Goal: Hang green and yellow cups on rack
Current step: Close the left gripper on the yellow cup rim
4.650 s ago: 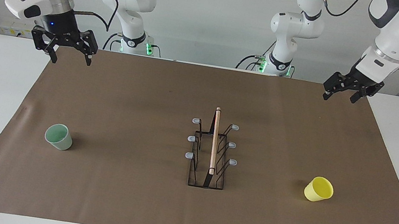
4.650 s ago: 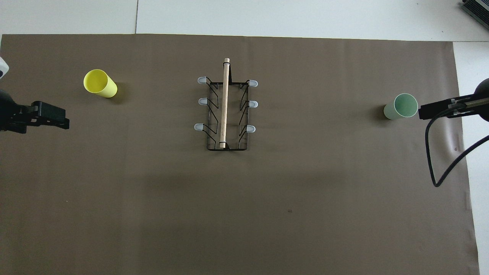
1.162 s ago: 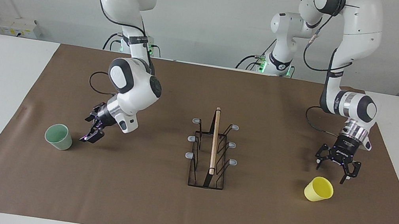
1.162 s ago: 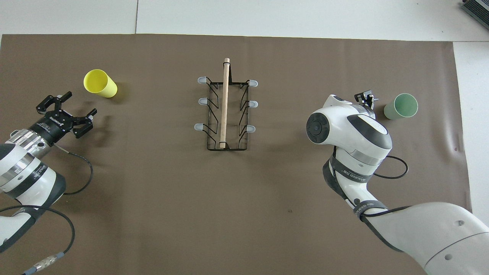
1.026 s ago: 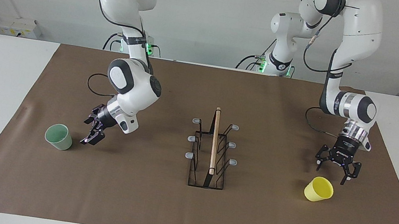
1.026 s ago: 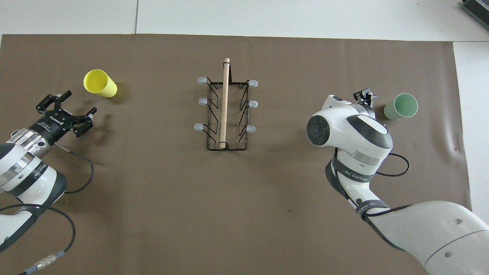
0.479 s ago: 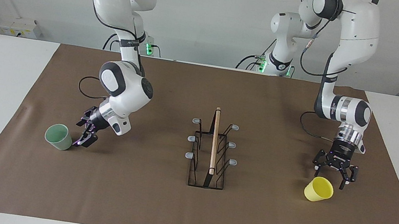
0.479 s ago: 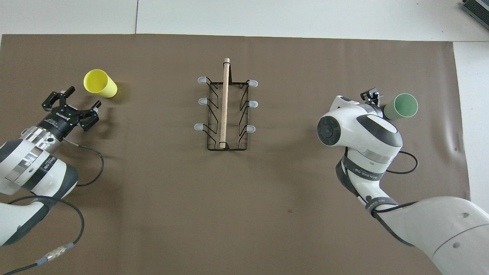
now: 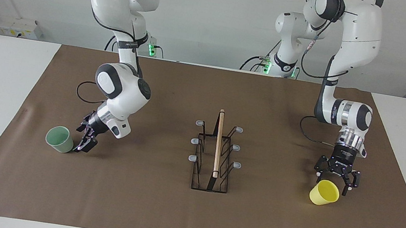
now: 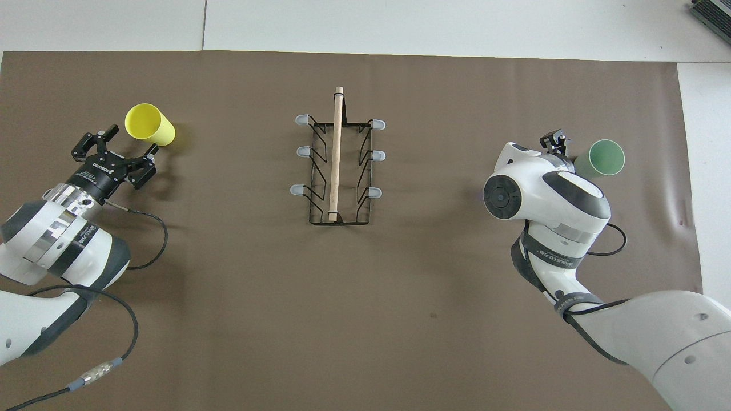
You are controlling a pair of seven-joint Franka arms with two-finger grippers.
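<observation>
Claw-wise, both are closing in on their cups. Facing view first: the left claw [image 9: 334, 183] hangs at the right of the frame with fingers spread wide, right above the yellow cup [image 9: 324, 193], not gripping it. The right claw [image 9: 84, 141] sits at the lower left, just beside the green cup [image 9: 59, 139]; can't tell if its fingers are apart or together. The rack [image 9: 216, 150] stands mid-frame on the table [image 9: 156, 204], prongs all bare.

Overhead view: left claw [image 10: 117, 156] is spread at upper left with the yellow cup [image 10: 149, 124] just above it. Right claw [image 10: 555, 142] peeks out past its wrist, next to the green cup [image 10: 599, 159] at the right. Rack [image 10: 338, 165] sits center.

So I'd say we're at the reach-and-grab step. Next move: drop around each cup, close, and lift.
</observation>
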